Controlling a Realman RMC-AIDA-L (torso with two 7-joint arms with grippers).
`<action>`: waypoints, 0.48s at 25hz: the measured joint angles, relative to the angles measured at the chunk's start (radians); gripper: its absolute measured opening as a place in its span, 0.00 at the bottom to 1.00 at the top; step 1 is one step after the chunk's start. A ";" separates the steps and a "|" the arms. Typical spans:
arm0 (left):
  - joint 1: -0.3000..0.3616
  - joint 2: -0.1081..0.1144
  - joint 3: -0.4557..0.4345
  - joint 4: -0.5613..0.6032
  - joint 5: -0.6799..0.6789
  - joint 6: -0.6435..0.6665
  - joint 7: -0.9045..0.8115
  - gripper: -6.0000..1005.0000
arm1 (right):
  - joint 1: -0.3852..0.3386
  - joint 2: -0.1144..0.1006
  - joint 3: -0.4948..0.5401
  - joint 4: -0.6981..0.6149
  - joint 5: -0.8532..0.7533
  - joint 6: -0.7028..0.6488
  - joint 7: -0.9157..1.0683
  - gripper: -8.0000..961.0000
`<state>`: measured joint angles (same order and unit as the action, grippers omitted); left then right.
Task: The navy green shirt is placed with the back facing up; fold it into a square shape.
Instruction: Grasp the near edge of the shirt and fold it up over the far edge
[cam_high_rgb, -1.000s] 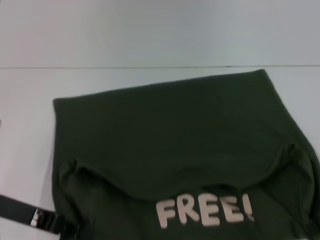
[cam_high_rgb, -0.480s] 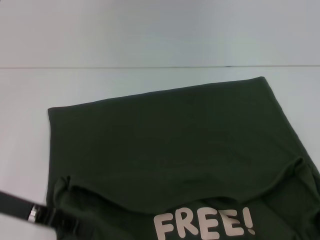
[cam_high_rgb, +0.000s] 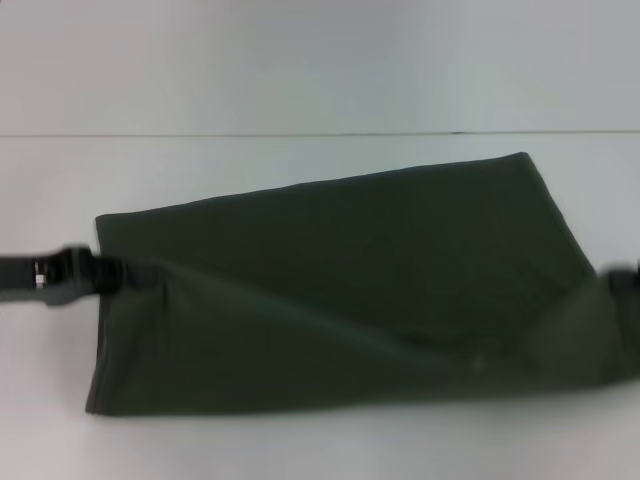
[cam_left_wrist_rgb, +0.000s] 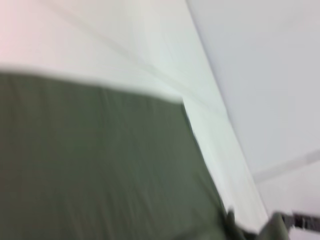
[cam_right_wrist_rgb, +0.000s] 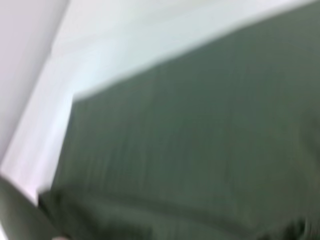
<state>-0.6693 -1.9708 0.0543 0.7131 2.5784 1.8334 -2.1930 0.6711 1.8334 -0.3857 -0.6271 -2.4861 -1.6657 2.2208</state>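
Lying across the middle of the white table (cam_high_rgb: 300, 90), the navy green shirt (cam_high_rgb: 340, 300) folded over on itself, plain back fabric up, no print showing. Stretching from 9 o'clock to 3 o'clock in the head view, far edge slanting up toward 1 o'clock, near edge running almost straight along 6 o'clock. Reaching in from 9 o'clock, the left gripper (cam_high_rgb: 105, 272) at the shirt's left edge, a raised ridge of cloth fanning away from it; fingers buried in the fabric there, apparently pinching it, though too blurred to tell for certain. Showing only as a dark sliver at 3 o'clock, the right gripper (cam_high_rgb: 625, 280) touching the shirt's right edge, another crease rising toward it; cannot tell how its fingers stand. Filling most of the left wrist view, olive cloth (cam_left_wrist_rgb: 100, 165) against pale tabletop (cam_left_wrist_rgb: 150, 45). Filling most of the right wrist view likewise, more olive cloth (cam_right_wrist_rgb: 200, 140), smeared.
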 joint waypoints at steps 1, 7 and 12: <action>0.003 0.000 -0.007 -0.008 -0.025 -0.030 0.000 0.05 | 0.000 0.000 0.002 0.010 0.034 0.034 0.004 0.07; 0.016 -0.010 -0.003 -0.059 -0.144 -0.208 0.042 0.05 | 0.013 0.011 -0.011 0.117 0.238 0.257 -0.039 0.07; 0.015 -0.019 0.000 -0.118 -0.209 -0.346 0.096 0.05 | 0.042 0.088 -0.014 0.146 0.300 0.472 -0.118 0.07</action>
<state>-0.6542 -1.9896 0.0545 0.5947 2.3696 1.4877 -2.0970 0.7134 1.9211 -0.3994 -0.4808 -2.1864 -1.1932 2.1030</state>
